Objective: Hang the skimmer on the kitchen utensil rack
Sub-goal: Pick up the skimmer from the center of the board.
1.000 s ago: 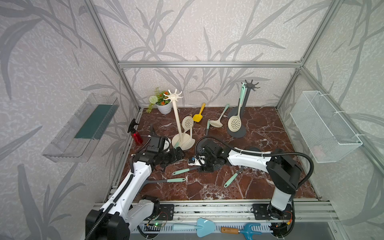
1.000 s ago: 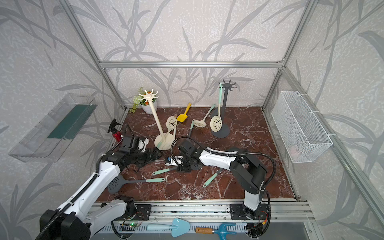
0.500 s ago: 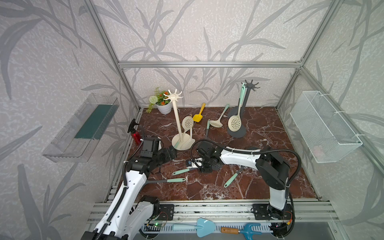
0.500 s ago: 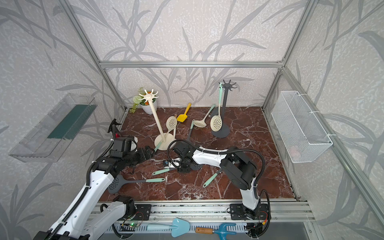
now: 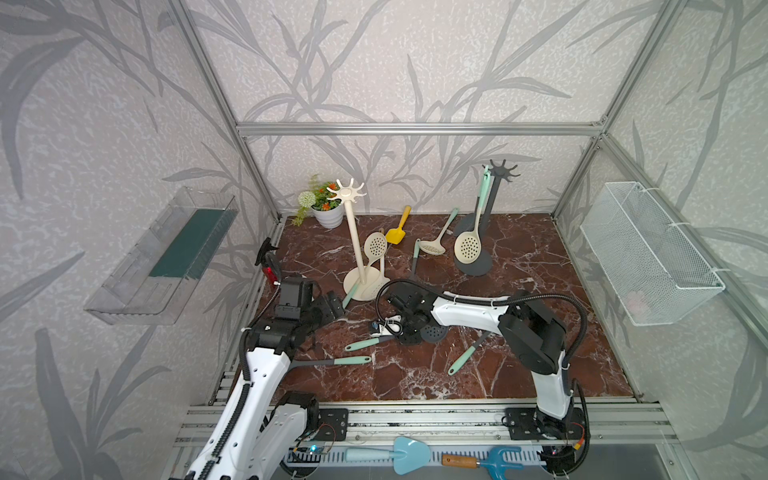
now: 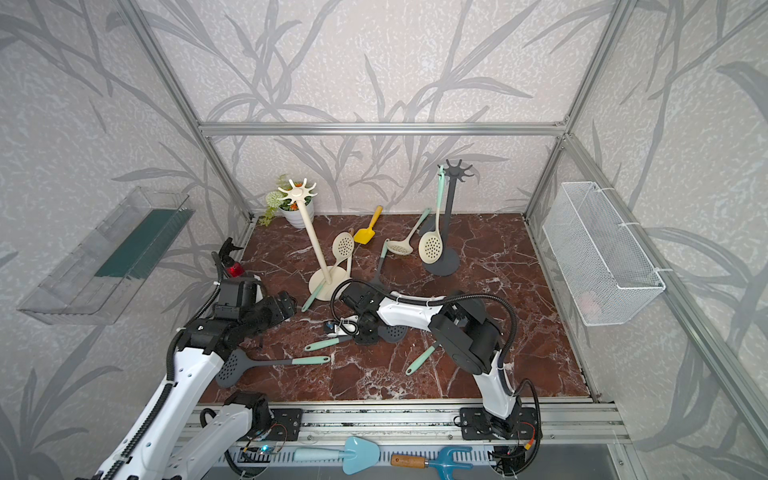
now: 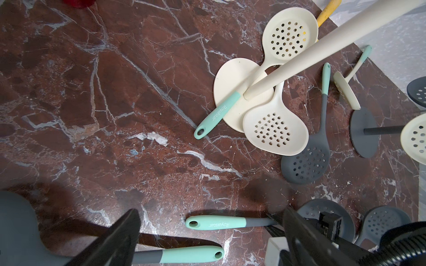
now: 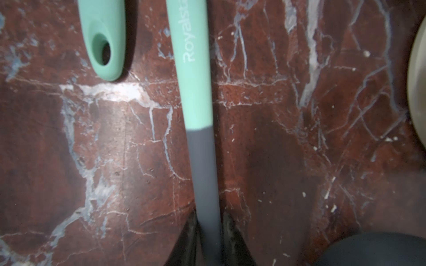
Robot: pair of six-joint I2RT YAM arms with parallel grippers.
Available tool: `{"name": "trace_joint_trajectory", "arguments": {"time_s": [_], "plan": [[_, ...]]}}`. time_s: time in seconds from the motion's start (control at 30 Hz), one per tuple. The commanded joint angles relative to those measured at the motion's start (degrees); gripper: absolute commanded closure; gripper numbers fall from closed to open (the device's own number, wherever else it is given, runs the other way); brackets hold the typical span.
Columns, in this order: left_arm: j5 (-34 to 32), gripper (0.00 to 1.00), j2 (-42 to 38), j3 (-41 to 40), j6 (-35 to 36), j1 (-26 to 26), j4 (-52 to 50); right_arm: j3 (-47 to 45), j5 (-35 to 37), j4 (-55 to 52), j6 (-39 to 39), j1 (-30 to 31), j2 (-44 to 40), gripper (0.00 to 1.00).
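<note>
Two racks: cream rack (image 5: 355,241) and dark rack (image 5: 478,268) stand upright at the back, hooks on top to take a handle's hole.
Skimmer (image 8: 205,175): lies flat on the bench (image 5: 415,382), near the front, mid-bench.
Right gripper (image 5: 397,331): pinches the skimmer's grey shaft, leaving the mint handle free, probably for hooking.
Left gripper (image 7: 211,210): wide, empty, hovering beside.

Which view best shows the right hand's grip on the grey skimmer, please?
Right wrist view: the right hand pinches the grey skimmer by its shaft, fingers on both sides. In both top views the hand covers the contact; the left wrist view shows mainly the mint handle end.
</note>
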Motion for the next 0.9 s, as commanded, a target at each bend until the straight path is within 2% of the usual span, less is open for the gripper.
{"name": "trace_joint_trajectory", "arguments": {"time_s": [0.0,0.07,0.33,0.53,0.6,0.87], "plan": [[-1.6,0.05,-0.5,0.1,-1.0,0.4,-0.8,0.4,0.9,-3.1,-0.3,0.5,0.6,0.87],[-1.2,0.06,-0.2,0.1,-0.9,0.6,-0.8,0.0,1.0,-2.8,-0.1,0.5,0.0,0.93],[-0.3,0.09,-2.3,0.1,-0.4,0.5,0.5,-6.3,2.4,3.6,2.6,0.5,-6.9,0.98],[5.7,0.09,-7.4,-1.6,0.7,0.4,4.2,-12.6,3.3,10.5,6.7,0.3,-14.6,1.00],[7.8,0.09,-8.9,-2.0,0.6,0.5,5.4,-15.4,6.1,14.7,9.3,0.4,-17.4,1.00],[18.7,0.12,-12.6,-5.5,-4.9,0.4,13.3,-22.1,11.1,23.1,21.0,-0.4,-25.8,1.00]]}}
